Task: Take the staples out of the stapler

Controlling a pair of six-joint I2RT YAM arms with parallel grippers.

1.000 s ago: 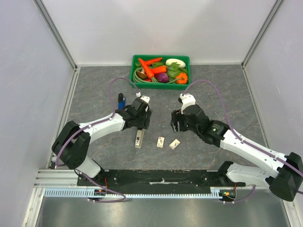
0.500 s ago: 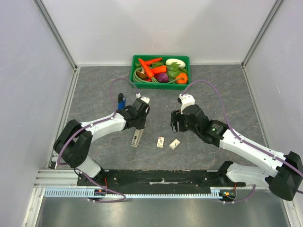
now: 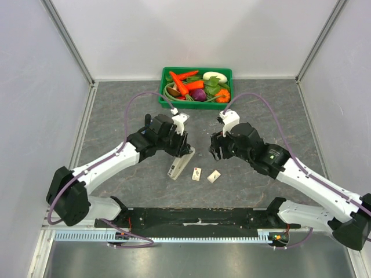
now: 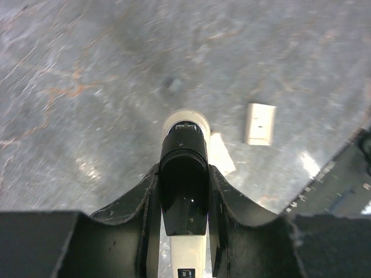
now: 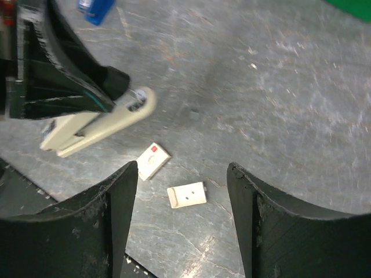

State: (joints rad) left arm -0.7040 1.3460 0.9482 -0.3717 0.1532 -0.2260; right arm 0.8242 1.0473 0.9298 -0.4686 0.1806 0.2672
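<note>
The stapler (image 3: 178,168) is tilted over the middle of the bench (image 3: 116,116), gripped across its body by the left claw (image 4: 184,172). The right claw (image 5: 182,169) hangs wide and empty beside it. Holding looks settled; next, that claw likely must reach the free end and open it.

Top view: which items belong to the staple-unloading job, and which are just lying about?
Job:
cream stapler
left pincer, shut on the cream stapler
right pincer, open and empty

Lying about:
green bin of toy vegetables
blue stapler
two small white boxes, purpose unclear
</note>
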